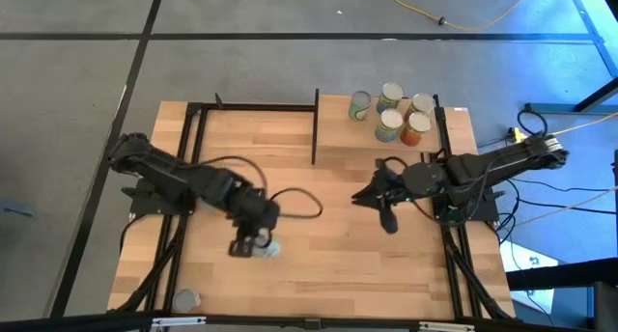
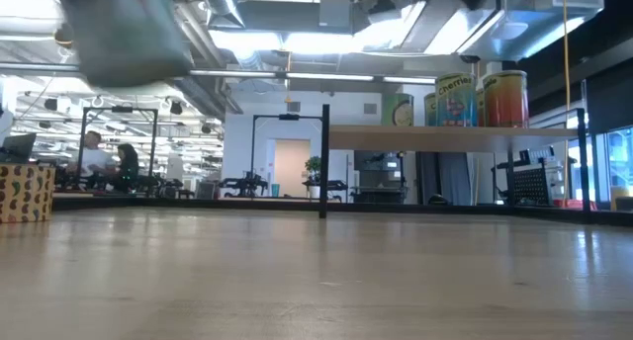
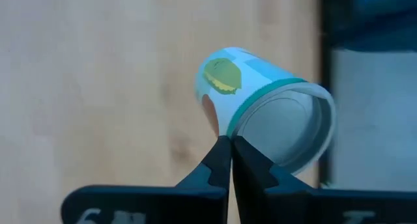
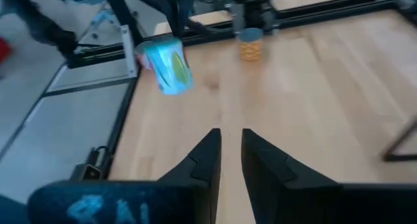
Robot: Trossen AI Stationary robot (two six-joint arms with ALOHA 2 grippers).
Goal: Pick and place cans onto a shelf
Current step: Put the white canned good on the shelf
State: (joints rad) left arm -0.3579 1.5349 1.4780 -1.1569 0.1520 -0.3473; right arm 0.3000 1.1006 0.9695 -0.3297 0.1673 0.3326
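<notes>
My left gripper (image 1: 253, 245) is at the table's near left and is shut on a can (image 3: 260, 107) with a pale blue label, a green picture and a teal band. The can also shows tilted in the right wrist view (image 4: 167, 66). My right gripper (image 1: 379, 205) hovers right of the table's middle, empty, its fingers (image 4: 229, 136) a narrow gap apart. Several cans (image 1: 394, 115) stand upright on the raised shelf (image 1: 338, 129) at the far right. They also show in the low view (image 2: 480, 98). One can (image 1: 183, 299) stands on the table's near left corner. My left gripper has its two fingertips (image 3: 221, 155) almost together at the can's side, right by the rim of its lid end (image 3: 242, 129). The fingers come from above. The can is lifted clear of the table and tilted, its lid turned toward the wrist camera.
Black metal posts (image 1: 316, 124) and rails bound the shelf and run down both table sides (image 1: 179, 226). A black cable (image 1: 299, 202) loops by the left arm. Bare wood (image 1: 328, 264) lies between the arms. People sit in the room beyond (image 2: 104, 157).
</notes>
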